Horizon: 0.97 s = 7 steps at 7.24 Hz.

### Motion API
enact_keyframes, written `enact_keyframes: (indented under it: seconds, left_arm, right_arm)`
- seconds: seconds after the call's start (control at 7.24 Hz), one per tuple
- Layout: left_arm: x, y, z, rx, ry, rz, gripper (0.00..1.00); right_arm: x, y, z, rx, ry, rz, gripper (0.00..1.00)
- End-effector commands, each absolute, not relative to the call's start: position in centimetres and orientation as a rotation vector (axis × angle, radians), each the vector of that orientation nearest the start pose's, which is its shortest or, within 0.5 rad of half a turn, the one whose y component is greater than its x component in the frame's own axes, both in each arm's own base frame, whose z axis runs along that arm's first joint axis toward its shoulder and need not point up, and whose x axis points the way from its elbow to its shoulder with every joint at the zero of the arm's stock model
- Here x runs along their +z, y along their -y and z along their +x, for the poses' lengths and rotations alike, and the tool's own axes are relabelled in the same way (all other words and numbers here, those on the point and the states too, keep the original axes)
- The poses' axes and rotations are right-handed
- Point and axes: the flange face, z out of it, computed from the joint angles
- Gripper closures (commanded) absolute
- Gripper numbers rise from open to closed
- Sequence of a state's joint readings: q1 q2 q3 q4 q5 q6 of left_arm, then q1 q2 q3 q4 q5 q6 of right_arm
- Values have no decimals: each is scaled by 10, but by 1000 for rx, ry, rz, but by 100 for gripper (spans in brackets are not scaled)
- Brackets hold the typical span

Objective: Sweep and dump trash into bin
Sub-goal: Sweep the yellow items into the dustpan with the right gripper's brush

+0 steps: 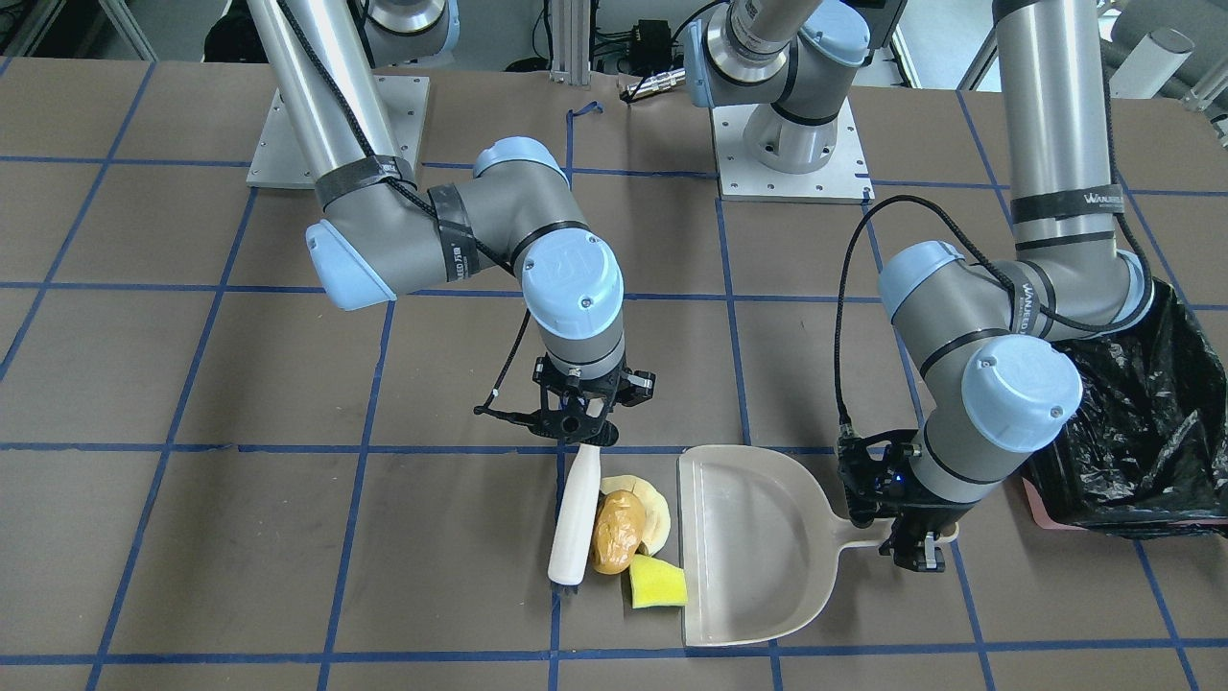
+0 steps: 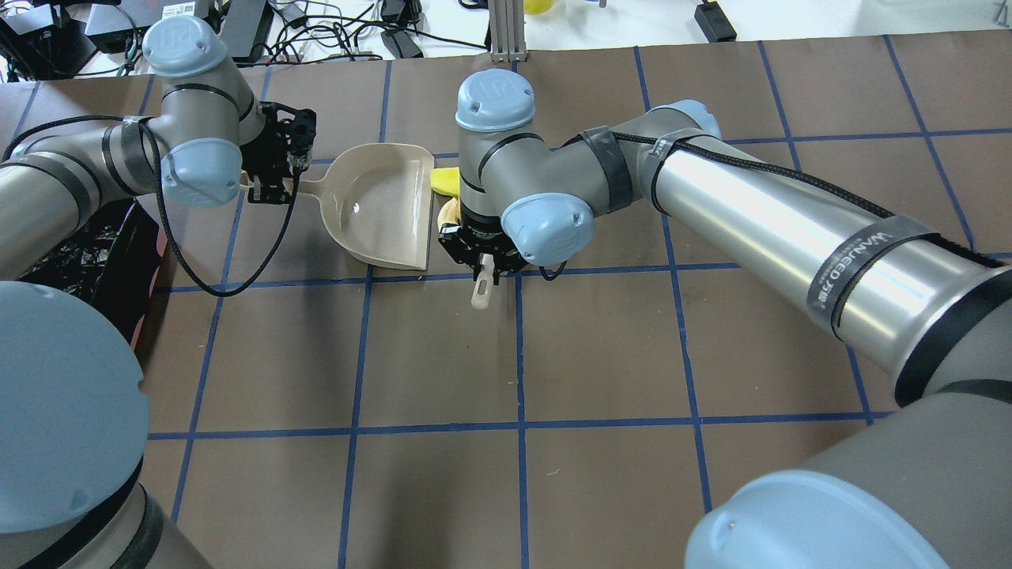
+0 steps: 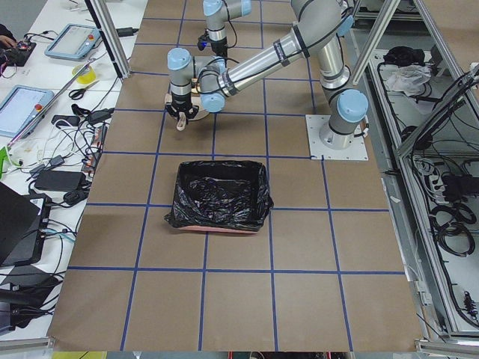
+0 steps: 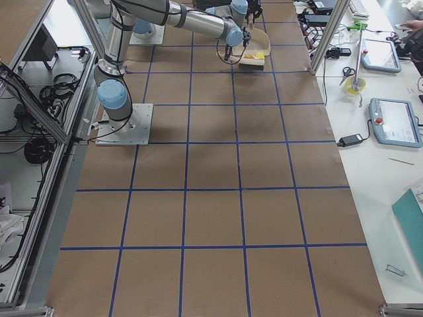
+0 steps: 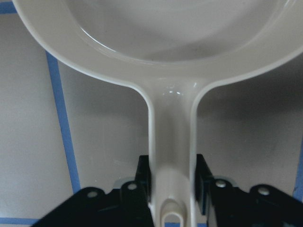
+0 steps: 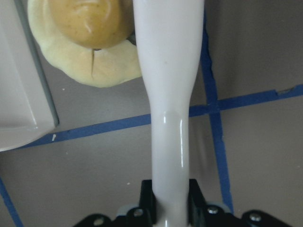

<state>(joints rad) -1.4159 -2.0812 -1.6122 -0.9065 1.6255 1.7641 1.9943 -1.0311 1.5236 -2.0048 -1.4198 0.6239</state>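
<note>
Toward the long edge of the brown paper-covered table [image 1: 288,537] opposite the robot, three trash pieces lie bunched between a white-handled brush [image 1: 576,513] and the open mouth of a beige plastic dustpan [image 1: 758,547]. A golden-brown oval roll [image 1: 616,545] rests against the brush handle and partly on top of a pale cream crescent slice [image 1: 654,509]. A bright yellow spongy wedge [image 1: 657,582] sits just beside them, at the dustpan's lip.

The right gripper [image 1: 576,427] is closed tight on the upper end of the brush handle, its black fingers [image 6: 147,194] pressed to either side. The left gripper [image 1: 911,542] is likewise clamped on the dustpan's narrow handle, with fingers [image 5: 144,175] touching both flanks, and the pan is tilted, its handle held up off the table.

A rectangular bin lined with a glossy black plastic bag [image 1: 1142,432] stands toward the table's end on the robot's left, near the left arm's elbow and apart from the dustpan.
</note>
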Motion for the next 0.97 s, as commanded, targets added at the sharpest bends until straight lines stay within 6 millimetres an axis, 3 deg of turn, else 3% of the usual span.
enact_keyframes:
  seconds: [0.0,0.41,0.83]
  left_arm:
    - [241,664,-26,31,2269,-2350,100]
    - [241,664,-26,31,2269,-2350,100]
    - [241,664,-26,32,2270,-2351,100]
  right_arm:
    - [239,545,443,179,-2970,337,100]
    - [245,547,486,160,-2932,376,100]
    - [249,538,514,154,-2908,364,100]
